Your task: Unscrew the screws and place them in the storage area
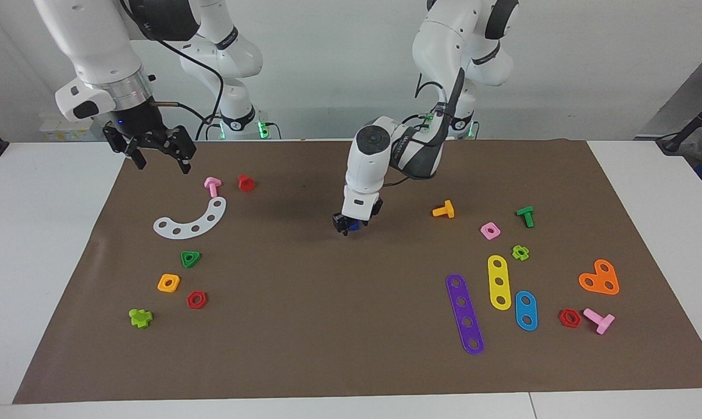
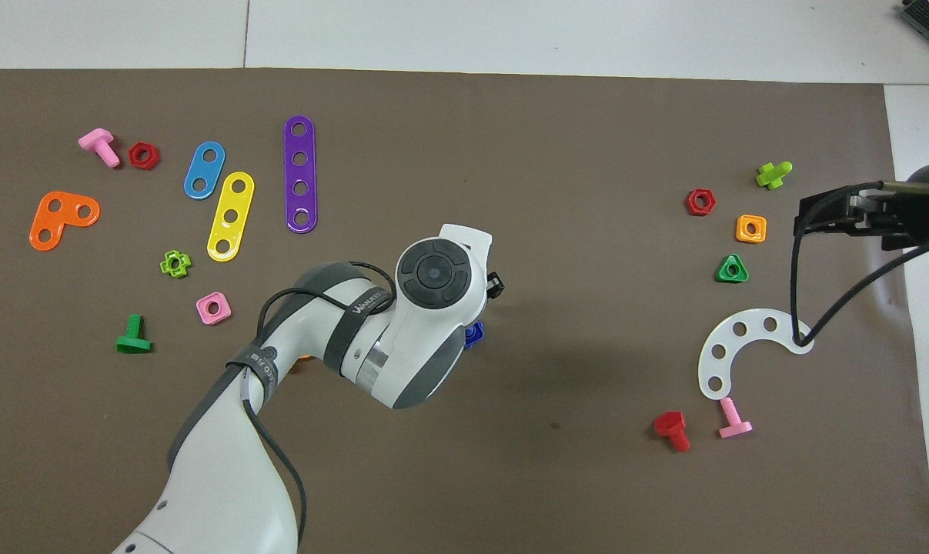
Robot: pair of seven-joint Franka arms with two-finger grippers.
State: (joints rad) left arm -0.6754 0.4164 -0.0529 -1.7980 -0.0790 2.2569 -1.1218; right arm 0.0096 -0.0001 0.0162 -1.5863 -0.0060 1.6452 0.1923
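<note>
A brown mat [image 1: 351,349] covers a white worktop [image 1: 42,244] scattered with bright toy parts.

At the right arm's end, the right hand [image 1: 153,152] waits in the air with its fingers spread, holding nothing, over the mat's edge. Below it lie a pink bolt [image 1: 212,185] and a red bolt [image 1: 245,183], already set down. Around them is the storage area [image 1: 234,256]: bare mat holding a white curved strip [image 1: 191,221], a green triangle nut [image 1: 190,258], an orange square nut [image 1: 168,283] and a red hexagon nut [image 1: 196,299].

At the middle of the mat, the left hand [image 1: 347,224] points down, low over the mat, closing its fingers around the dark-blue bolt [image 1: 354,226]. The storage area lies well apart from this hand, toward the right arm's end.

Toward the left arm's end lie an orange bolt [image 1: 444,210], a green bolt [image 1: 525,216], and purple, yellow and blue strips [image 1: 466,314].

By the look of it, the blue bolt is not yet gripped or stored; gripping it, carrying it across and releasing it remain.
</note>
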